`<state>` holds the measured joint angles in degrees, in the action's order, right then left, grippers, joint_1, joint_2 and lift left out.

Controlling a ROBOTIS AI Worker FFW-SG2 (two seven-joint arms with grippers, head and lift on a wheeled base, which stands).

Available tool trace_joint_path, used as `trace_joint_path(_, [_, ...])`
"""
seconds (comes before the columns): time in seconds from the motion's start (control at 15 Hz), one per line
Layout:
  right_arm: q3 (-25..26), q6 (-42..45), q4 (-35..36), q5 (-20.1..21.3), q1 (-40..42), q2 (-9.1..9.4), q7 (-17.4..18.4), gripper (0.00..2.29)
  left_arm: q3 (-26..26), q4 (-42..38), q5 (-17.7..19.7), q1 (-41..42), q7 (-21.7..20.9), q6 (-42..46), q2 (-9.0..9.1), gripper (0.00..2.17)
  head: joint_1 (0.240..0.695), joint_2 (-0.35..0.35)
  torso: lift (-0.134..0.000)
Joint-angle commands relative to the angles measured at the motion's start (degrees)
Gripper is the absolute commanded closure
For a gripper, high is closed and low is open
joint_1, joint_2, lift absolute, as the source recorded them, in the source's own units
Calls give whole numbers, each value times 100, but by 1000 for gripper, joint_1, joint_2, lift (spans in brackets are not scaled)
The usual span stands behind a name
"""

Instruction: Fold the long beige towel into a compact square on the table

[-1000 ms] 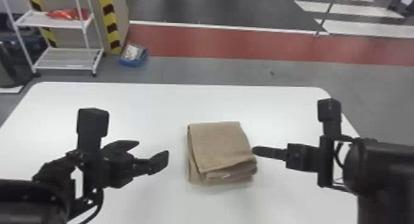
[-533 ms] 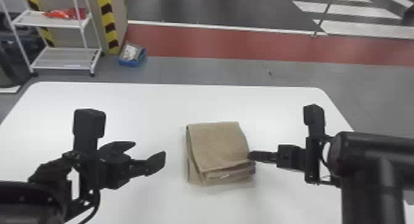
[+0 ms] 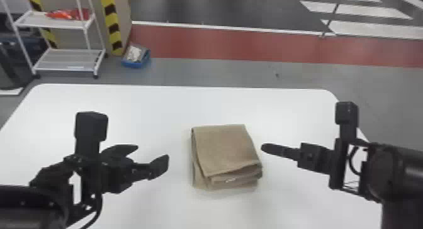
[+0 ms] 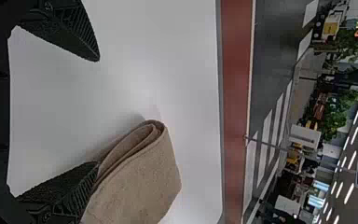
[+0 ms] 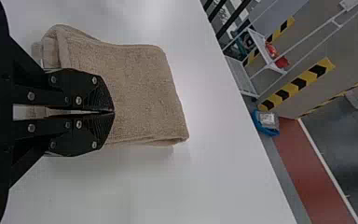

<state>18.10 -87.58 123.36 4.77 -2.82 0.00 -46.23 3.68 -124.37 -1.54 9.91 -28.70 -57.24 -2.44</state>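
The beige towel (image 3: 225,149) lies folded into a small layered block on the white table (image 3: 176,108). To its left, apart from it, my left gripper (image 3: 148,156) stands open. My right gripper (image 3: 265,148) is just right of the towel, its fingertips closed together with nothing between them. In the left wrist view the towel (image 4: 140,182) shows rolled-looking layered folds beyond one finger of the left gripper (image 4: 95,112). In the right wrist view the shut right gripper (image 5: 112,112) appears in front of the towel (image 5: 140,88), covering part of it.
Beyond the table's far edge, a white shelf rack (image 3: 67,60) and a blue bin (image 3: 136,57) stand on the floor at the back left. A post with yellow and black stripes (image 3: 110,24) is beside the rack.
My right arm first shifted left toward the towel's right side, then drew back a little from it to the right. The towel and my left gripper look nearly unchanged.
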Motion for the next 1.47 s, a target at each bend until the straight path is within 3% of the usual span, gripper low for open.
trace_joint_path(0.0, [185,1661,461,-258,704,5,202,-2,10,-17,22,20,40,14,25,97,695,-142,-124])
trace_joint_path(0.2, [256,4122,601,-978,1838,5,1178,22,-121,-17,154,327,260,806,259,100,695,-178,-124])
trace_joint_path(0.47, [-69,6530,593,-1101,2963,5,1714,29,-807,-52,839,1057,479,2352,259,103,695,-193,-124])
trace_joint_path(0.67, [-395,7848,399,-1145,3525,5,2136,66,-1185,80,910,1470,849,3917,259,103,695,-145,-124])
trace_joint_path(0.8, [-562,8147,223,-961,3622,5,2400,70,-1211,467,892,1918,1226,6097,259,103,695,-69,-124])
trace_joint_path(0.87, [-606,8340,153,-943,3684,5,2487,70,-1211,537,918,2050,1314,6343,259,103,695,-51,-124])
trace_joint_path(1.2, [-904,8551,285,-882,3921,5,2786,70,-1466,97,962,2375,1051,5306,259,100,695,-2,-124])
trace_joint_path(1.4, [-957,8498,267,-838,3930,5,2901,70,-1501,106,971,2401,1016,5288,259,100,695,21,-124])
